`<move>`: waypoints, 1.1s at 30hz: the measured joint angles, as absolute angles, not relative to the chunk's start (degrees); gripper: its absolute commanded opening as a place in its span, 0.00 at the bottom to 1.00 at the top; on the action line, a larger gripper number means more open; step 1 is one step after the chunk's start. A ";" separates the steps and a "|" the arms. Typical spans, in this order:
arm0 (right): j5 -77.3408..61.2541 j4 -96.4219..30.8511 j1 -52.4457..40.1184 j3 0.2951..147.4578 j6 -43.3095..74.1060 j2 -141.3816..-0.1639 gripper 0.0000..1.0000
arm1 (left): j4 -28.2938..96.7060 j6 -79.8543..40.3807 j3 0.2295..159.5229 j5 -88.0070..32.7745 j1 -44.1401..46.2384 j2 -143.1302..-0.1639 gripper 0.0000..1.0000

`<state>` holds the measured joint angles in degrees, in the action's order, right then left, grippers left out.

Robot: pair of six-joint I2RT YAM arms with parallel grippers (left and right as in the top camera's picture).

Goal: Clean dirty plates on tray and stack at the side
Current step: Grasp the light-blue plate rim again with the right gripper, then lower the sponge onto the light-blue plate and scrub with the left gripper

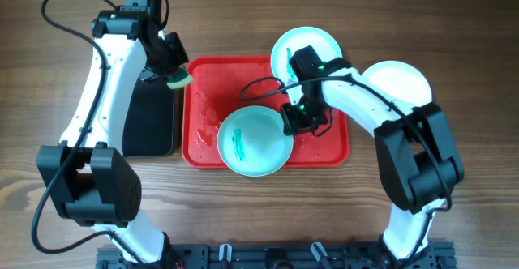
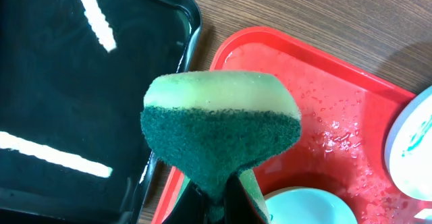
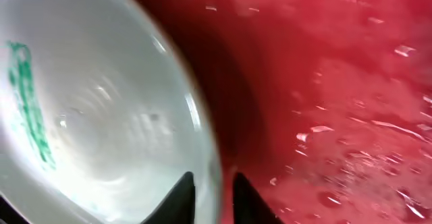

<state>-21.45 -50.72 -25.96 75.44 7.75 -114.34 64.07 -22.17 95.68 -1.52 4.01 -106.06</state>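
Observation:
The red tray (image 1: 211,83) lies mid-table, wet with droplets. A pale aqua plate (image 1: 255,142) with a teal smear sits at its front. My right gripper (image 1: 293,119) is closing on that plate's right rim; in the right wrist view its fingers (image 3: 212,197) straddle the rim of the plate (image 3: 101,102) over the tray (image 3: 337,82). A second smeared aqua plate (image 1: 306,49) overlaps the tray's back right corner. A white plate (image 1: 397,83) lies on the table to the right. My left gripper (image 1: 177,78) is shut on a green sponge (image 2: 223,129) over the tray's left edge (image 2: 324,102).
A black tray (image 1: 150,115) lies left of the red tray and fills the left of the left wrist view (image 2: 67,82). Plate edges show at that view's right side (image 2: 413,146) and bottom (image 2: 310,210). Bare wood table surrounds both trays.

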 measured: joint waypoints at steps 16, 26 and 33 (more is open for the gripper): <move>-19.66 -35.99 -27.73 75.46 23.64 -114.34 0.04 | 64.10 -22.20 95.68 -1.52 4.01 -106.06 0.04; -16.01 -30.98 -29.23 75.46 26.59 -114.72 0.04 | 64.10 -22.02 93.34 -1.39 6.94 -106.15 0.04; -16.05 -29.21 -29.32 75.46 26.57 -116.11 0.04 | 59.99 -19.27 88.14 -1.89 10.28 -108.84 0.04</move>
<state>-16.05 -29.21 -29.32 75.46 26.57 -116.11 59.99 -19.27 88.14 -1.89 10.28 -108.84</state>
